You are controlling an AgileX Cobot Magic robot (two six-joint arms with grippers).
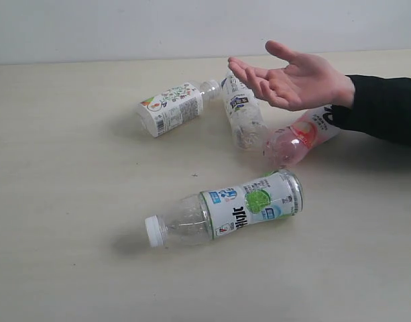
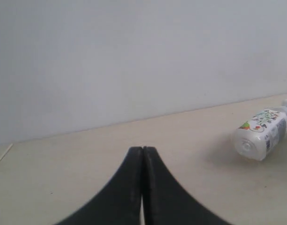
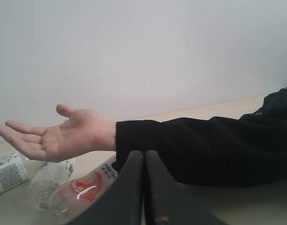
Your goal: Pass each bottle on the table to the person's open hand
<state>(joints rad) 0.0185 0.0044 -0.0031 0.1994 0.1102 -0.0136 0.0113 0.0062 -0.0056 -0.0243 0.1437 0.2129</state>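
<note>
My left gripper (image 2: pixel 143 150) and right gripper (image 3: pixel 144 153) are both pressed closed, holding nothing. Four bottles (image 1: pixel 245 204) lie on the table (image 1: pixel 71 201); the person's open hand (image 1: pixel 292 80) hovers palm-up above the pink bottle (image 1: pixel 292 141).

A plain, lab-like indoor test station: a wide pale beige surface (image 1: pixel 64 268) runs back to a blank white wall (image 1: pixel 125 27); exact room type unclear.
</note>
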